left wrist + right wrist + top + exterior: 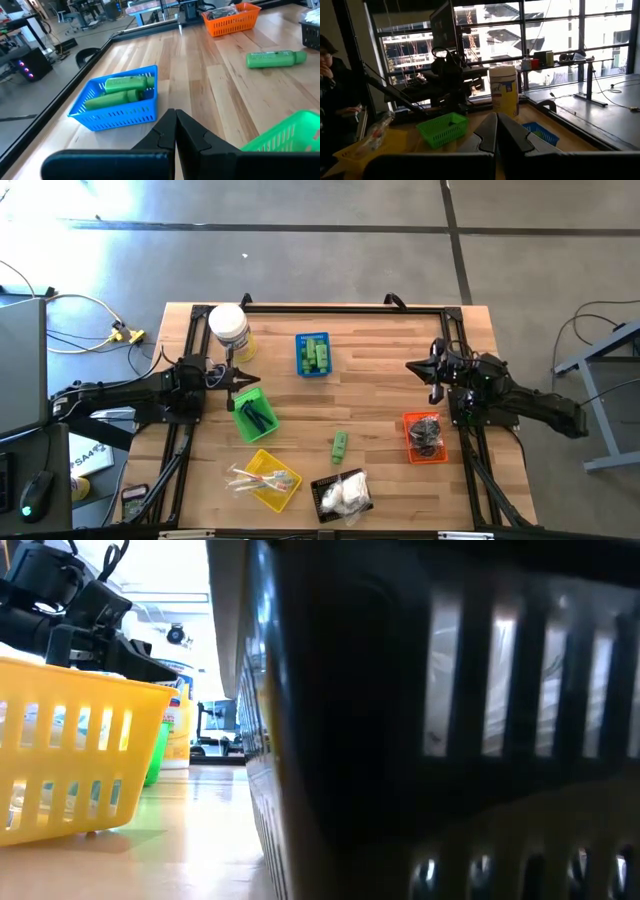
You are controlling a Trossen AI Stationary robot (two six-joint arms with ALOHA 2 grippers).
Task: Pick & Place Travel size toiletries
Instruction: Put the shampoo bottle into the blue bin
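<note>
Black basket (338, 496): sat at the table's near edge, about 6 o'clock from the table's middle, with white soft packets (345, 494) heaped in it; in the low view its dark wall (450, 720) filled most of the frame.
Yellow basket (266, 479): lay at 9 o'clock from the black basket, just beside it, with thin pale sticks (262, 477) lying in it.
Loose green bottle (340, 444): lay on its side on the bare wood, at 12 o'clock from the black basket, in no basket; the left wrist view also showed it lying flat (275, 58).
Orange basket (424, 437): stood at 3 o'clock from the loose bottle, well apart, with small black pieces (427, 432) inside.
Green basket (254, 415): stood at 10 o'clock from the loose bottle, with a dark item in it that I could not identify.
Left gripper (245, 380): hung at 12 o'clock from the green basket, close to it; its fingers (190, 132) were pressed together and held nothing.
Right gripper (418, 366): hung at 12 o'clock from the orange basket; its fingers (507, 132) were closed together on nothing.
Blue basket (312, 354): stood between the two grippers, toward the far edge, with green bottles (125, 90) lying inside.
White jar (229, 326): stood at 9 o'clock from the blue basket, near the far left corner.
Person (332, 95): seen beyond the table in the right wrist view, seated in dark clothes.
</note>
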